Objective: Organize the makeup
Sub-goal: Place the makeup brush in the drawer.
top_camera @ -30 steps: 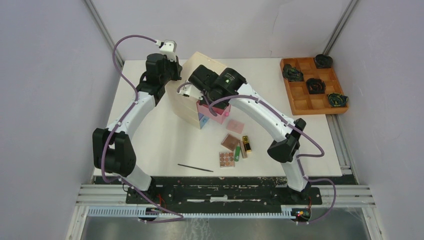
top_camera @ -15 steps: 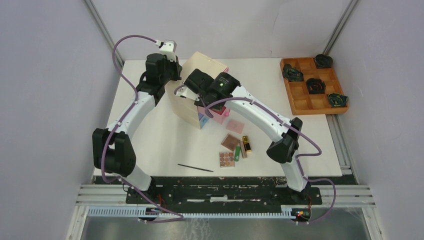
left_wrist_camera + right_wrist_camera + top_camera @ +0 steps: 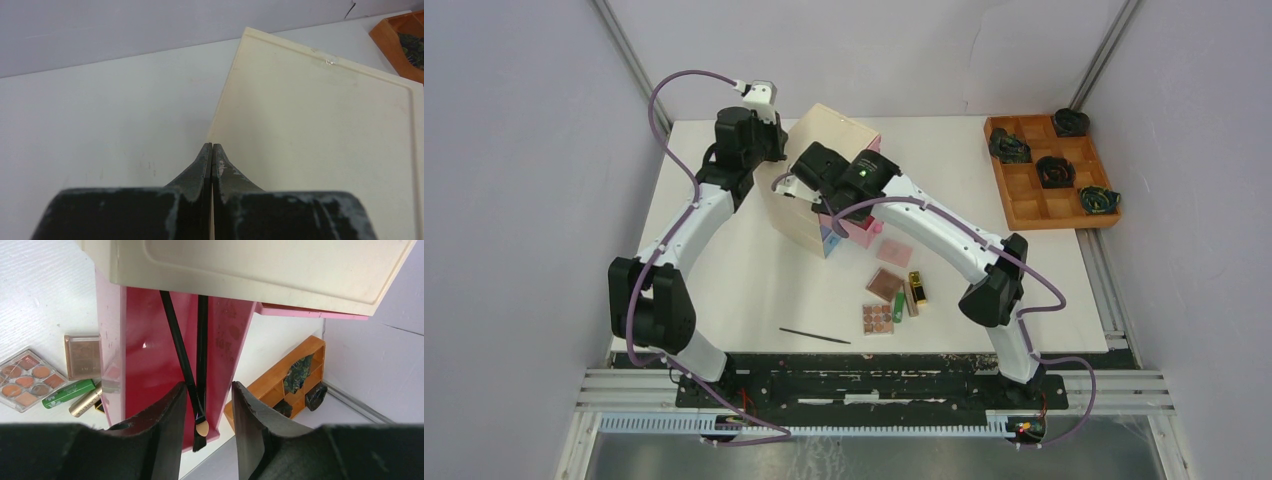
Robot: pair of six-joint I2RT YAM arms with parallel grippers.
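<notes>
- The right end effector (image 3: 209,388) hangs over the pulled-out pink drawer (image 3: 145,340) with its jaws apart and clamped on nothing. Two thin black sticks (image 3: 202,340) lie lengthwise in the drawer, showing in the gap between the fingers.
- The left end effector (image 3: 212,148) has its jaws pressed together, empty, at the edge of the pale chest (image 3: 310,130) top.
- To finish this step well, the right one should close its fingers on a stick. One stick's sponge tip seems to reach the drawer's front lip, though the steep view leaves that unsure.
- Out on the worktop (image 3: 754,290) lie another black stick (image 3: 814,335), the palettes (image 3: 877,319), a green tube (image 3: 898,307), a gold tube (image 3: 917,288) and a pink pad (image 3: 893,250).
- The wooden grid tray (image 3: 1034,205) holds dark coils (image 3: 1055,170) in several compartments.
</notes>
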